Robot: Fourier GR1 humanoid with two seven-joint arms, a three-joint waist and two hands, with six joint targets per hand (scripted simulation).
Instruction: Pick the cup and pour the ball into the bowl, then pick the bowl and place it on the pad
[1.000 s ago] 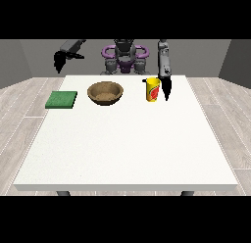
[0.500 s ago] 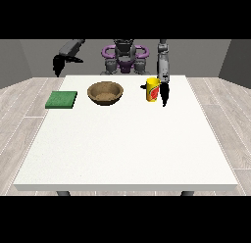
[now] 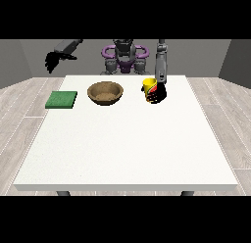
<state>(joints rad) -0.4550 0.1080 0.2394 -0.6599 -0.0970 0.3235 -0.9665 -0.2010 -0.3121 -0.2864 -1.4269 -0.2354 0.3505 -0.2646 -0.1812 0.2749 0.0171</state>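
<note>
A yellow cup [image 3: 148, 86] with a red mark on its side stands on the white table [image 3: 127, 144], right of the middle at the far side. The ball does not show. The hand at the view's right [image 3: 159, 94] hangs straight down from its arm and has its dark fingers wrapped round the cup's right side and front. A brown wooden bowl [image 3: 105, 93] sits left of the cup, and a flat green pad [image 3: 62, 99] lies further left. The hand at the view's left [image 3: 55, 60] is raised off the table's far left corner, fingers hanging relaxed, holding nothing.
The robot's torso [image 3: 124, 56] stands behind the table's far edge. Wooden floor surrounds the table on both sides. The near half of the table is bare white surface.
The hand at the view's right has moved in from beside the cup and closed its fingers round it. The raised hand at the view's left has barely shifted.
</note>
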